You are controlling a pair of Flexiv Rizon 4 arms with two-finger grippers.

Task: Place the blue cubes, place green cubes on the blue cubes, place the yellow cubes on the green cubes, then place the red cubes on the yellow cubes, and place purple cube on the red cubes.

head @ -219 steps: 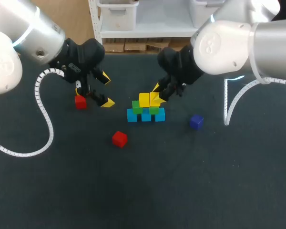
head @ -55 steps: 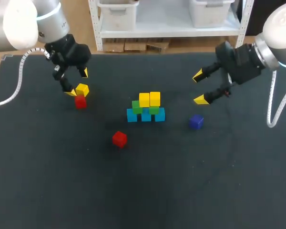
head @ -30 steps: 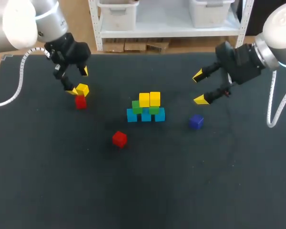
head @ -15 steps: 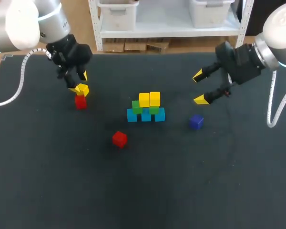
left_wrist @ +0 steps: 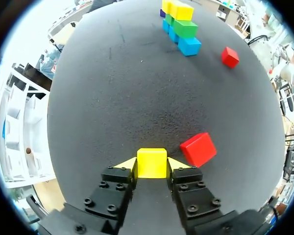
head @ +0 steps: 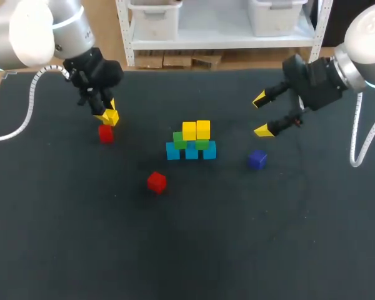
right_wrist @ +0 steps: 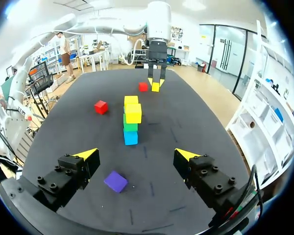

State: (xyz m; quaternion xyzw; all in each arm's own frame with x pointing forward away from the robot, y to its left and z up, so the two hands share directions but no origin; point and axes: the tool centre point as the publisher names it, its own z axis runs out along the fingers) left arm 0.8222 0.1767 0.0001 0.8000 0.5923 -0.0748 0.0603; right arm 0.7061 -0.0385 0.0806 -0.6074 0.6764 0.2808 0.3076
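The left hand (head: 107, 112) is clenching a yellow cube (left_wrist: 152, 162), its two yellow-tipped fingers pressing on opposite faces, over the far left part of the dark worktop (head: 194, 250). Whether that cube is touching the surface I cannot tell. One red cube (head: 105, 133) is lying just beside this hand, on the side nearer the front in the head view, and it is standing apart from the held cube. A second red cube (head: 156, 182) is sitting alone farther forward, between the left hand's spot and the stack, well apart from both. In the middle of the worktop the stack is standing. Three blue cubes (head: 191, 152) are forming a row on the surface, two green cubes (head: 179, 140) are resting on them, and two yellow cubes (head: 196, 130) are sitting side by side on the green ones. The purple cube (head: 257, 159) is lying flat on the worktop to the right of the stack, near it but not touching. The right hand (head: 262, 115) is hanging over the right part of the worktop, behind the purple cube, released, with its fingers spread wide. In the right wrist view the purple cube is lying just ahead of the hand, closer to one finger than the other, with the stack farther on.
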